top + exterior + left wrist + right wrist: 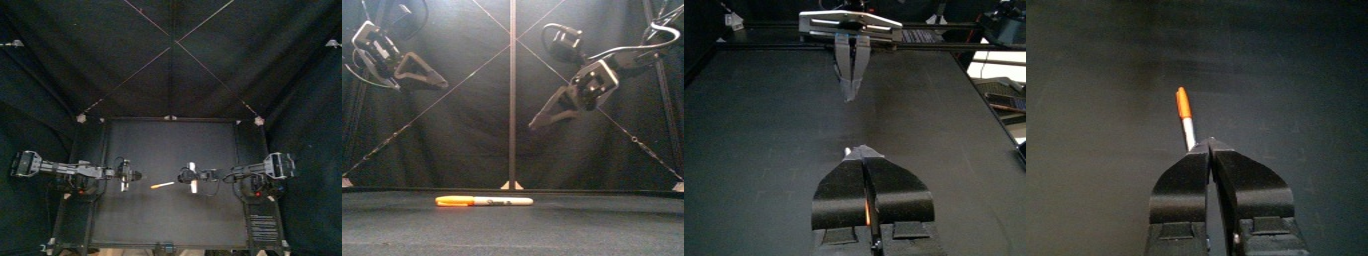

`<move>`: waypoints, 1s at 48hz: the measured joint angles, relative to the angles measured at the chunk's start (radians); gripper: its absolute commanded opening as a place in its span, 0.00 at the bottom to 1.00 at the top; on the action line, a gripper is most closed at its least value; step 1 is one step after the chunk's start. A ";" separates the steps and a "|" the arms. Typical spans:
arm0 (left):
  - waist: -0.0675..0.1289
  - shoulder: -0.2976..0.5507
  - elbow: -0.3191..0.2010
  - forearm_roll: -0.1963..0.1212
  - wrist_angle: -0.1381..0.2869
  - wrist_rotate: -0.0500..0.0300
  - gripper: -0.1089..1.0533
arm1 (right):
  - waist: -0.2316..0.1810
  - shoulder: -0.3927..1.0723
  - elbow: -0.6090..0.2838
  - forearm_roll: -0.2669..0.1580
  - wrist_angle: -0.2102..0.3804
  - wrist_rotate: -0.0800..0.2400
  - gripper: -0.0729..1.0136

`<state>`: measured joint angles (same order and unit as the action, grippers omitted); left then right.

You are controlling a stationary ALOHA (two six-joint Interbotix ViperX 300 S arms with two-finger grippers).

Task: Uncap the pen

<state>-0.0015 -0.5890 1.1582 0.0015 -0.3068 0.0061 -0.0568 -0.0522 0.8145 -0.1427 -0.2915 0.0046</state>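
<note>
The uncapping had not begun. The marker pen [482, 201] lay flat and alone on the black table [174, 220], close to its centre and a touch toward 9 o'clock. Its orange cap [456, 201] pointed to 9 o'clock and its white printed barrel [505, 201] to 3 o'clock, and nothing touched it.

The left gripper [858, 152] hung in the air at 9 o'clock of the pen, its jaws pressed together and empty. The right gripper [1209, 143] hung at 3 o'clock of it, nearer the barrel end, jaws likewise closed and holding nothing. Its wrist view looked straight down the pen's length.

The step in hand was, by my reading, the approach. The next move would likely call for both sets of jaws to part and come down, one across the barrel and one across the cap, each gripping square to the pen's axis. A straight pull along that axis would then free the cap. The pen was thin and round and could roll if nudged off-centre.

The table was matt, dark and flat. Black curtains [171, 60] closed in the back and both sides.
</note>
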 measured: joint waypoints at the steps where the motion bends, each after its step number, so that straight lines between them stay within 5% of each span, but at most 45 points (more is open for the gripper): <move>1: 0.000 0.002 0.002 0.000 0.000 -0.0015 0.27 | 0.000 0.018 -0.011 -0.002 0.002 0.002 0.45; 13: 0.002 0.008 0.000 0.000 0.000 -0.0015 0.45 | 0.002 0.176 -0.120 0.011 0.035 0.003 0.72; 20: 0.003 0.009 0.002 0.000 0.000 0.0000 0.57 | 0.003 0.219 -0.155 0.061 0.061 0.008 0.80; 33: 0.005 0.011 0.000 0.000 0.000 0.0000 0.77 | 0.005 0.304 -0.189 0.117 0.121 0.008 0.81; 48: 0.006 0.011 0.002 0.000 0.000 0.0000 0.79 | 0.005 0.344 -0.225 0.115 0.219 0.006 0.72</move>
<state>0.0046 -0.5783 1.1597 0.0015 -0.3068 0.0061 -0.0522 0.2915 0.5890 -0.0276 -0.0721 0.0107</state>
